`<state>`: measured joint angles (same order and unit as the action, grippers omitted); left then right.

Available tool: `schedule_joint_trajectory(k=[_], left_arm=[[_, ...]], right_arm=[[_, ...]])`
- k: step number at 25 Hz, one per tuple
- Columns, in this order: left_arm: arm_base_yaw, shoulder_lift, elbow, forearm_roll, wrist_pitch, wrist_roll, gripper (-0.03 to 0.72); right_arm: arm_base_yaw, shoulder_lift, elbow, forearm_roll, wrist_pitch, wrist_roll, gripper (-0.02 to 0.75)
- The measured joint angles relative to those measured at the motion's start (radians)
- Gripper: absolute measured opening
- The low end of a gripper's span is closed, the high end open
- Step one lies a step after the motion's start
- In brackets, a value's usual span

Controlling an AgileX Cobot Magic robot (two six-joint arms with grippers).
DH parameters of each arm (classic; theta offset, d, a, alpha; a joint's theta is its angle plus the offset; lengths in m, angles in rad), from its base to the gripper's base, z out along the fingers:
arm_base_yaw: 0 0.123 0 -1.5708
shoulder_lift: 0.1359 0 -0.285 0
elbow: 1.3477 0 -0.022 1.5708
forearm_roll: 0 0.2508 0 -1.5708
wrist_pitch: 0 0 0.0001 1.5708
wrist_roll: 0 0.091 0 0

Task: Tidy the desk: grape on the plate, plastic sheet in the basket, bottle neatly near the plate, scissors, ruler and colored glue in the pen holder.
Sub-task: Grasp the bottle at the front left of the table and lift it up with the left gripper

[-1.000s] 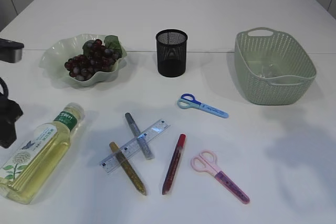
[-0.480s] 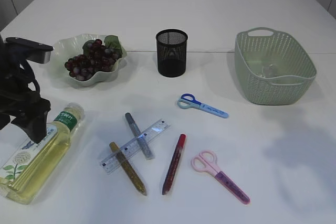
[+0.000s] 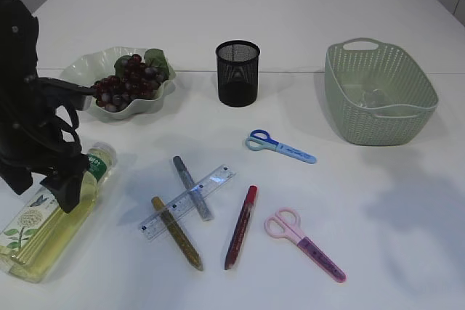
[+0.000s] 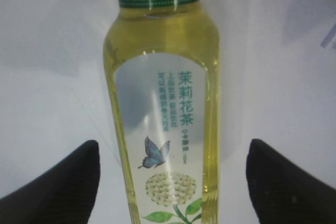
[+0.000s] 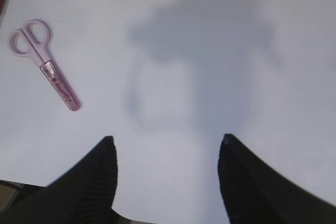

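Observation:
A bottle of yellow tea (image 3: 45, 226) lies on its side at the front left, cap toward the plate. My left gripper (image 3: 67, 192) is open and hovers over its upper half; in the left wrist view the bottle (image 4: 163, 87) lies between the open fingers (image 4: 173, 182), apart from both. Grapes (image 3: 127, 81) sit on the pale green plate (image 3: 76, 72). A clear ruler (image 3: 211, 183), grey (image 3: 182, 168), gold (image 3: 182, 241) and red (image 3: 241, 226) glue pens, blue scissors (image 3: 280, 147) and pink scissors (image 3: 304, 243) lie on the table. My right gripper (image 5: 168, 177) is open and empty over bare table.
The black mesh pen holder (image 3: 237, 72) stands at the back centre. The green basket (image 3: 378, 92) is at the back right, with something clear (image 3: 374, 96) inside. The pink scissors (image 5: 44, 64) lie left of my right gripper. The right arm is out of the exterior view.
My left arm has come in from the left edge, moving right and down until its gripper is over the bottle. Nothing on the table has moved.

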<state>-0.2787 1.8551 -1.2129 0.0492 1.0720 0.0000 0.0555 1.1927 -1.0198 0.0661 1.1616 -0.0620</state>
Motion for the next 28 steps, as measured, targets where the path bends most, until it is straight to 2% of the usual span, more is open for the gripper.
schedule_joint_trajectory(k=[20,23,28], left_arm=[[0.000,0.168,-0.002,0.008,-0.042,0.000,0.627],[0.000,0.193,-0.002,0.010,-0.042,0.000,0.597],[0.000,0.198,-0.005,0.011,-0.039,0.000,0.491]], right_arm=[[0.000,0.000,0.000,0.000,-0.005,0.000,0.476],[0.000,0.000,0.000,0.000,-0.008,0.000,0.476],[0.000,0.000,0.000,0.002,-0.013,0.000,0.476]])
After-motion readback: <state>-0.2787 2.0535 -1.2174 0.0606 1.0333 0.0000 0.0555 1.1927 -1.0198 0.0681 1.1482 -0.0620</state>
